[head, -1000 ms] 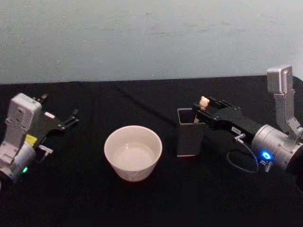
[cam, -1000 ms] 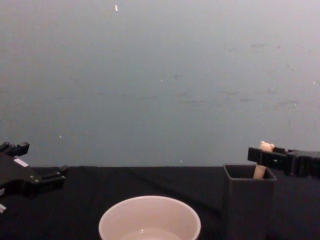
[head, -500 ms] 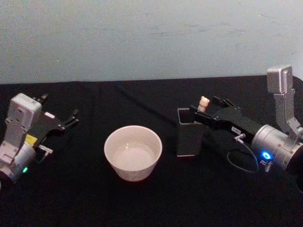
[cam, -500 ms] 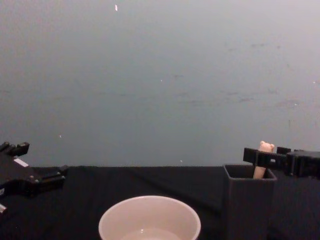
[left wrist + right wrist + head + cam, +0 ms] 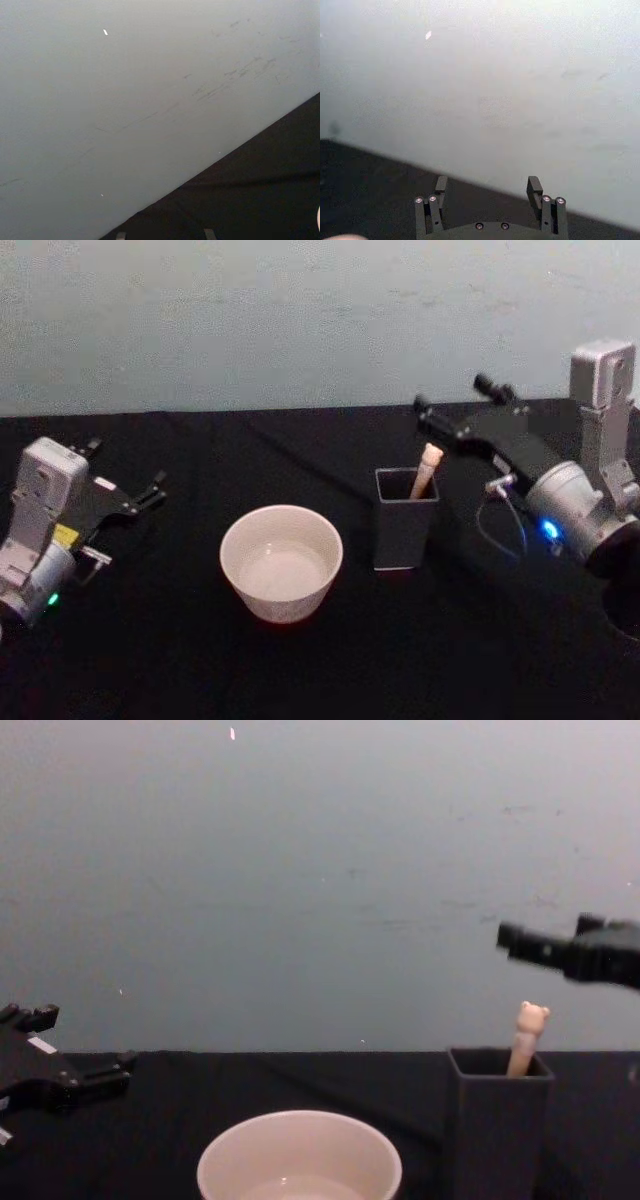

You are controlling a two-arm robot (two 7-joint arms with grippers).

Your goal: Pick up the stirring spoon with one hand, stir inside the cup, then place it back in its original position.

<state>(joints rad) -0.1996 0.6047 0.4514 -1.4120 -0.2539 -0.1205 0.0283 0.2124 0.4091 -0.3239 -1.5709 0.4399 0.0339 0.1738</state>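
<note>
The right gripper (image 5: 452, 410) hangs spread wide and empty above the spoon (image 5: 428, 469), which leans in its holder (image 5: 402, 525) just below, free to be grasped.

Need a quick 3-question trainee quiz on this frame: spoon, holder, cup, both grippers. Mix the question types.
1. True or false: the right gripper has its jaws shut on the stirring spoon.
2. Multiple choice: the stirring spoon stands in A) the cup, B) the dark square holder, C) the left gripper.
3. Fill in: in the chest view, the right gripper is ____ the spoon's bear head, apart from it.

Key
1. False. The jaws are open and empty, clear in the right wrist view.
2. B. The spoon leans inside the holder, handle end up.
3. Above.
</note>
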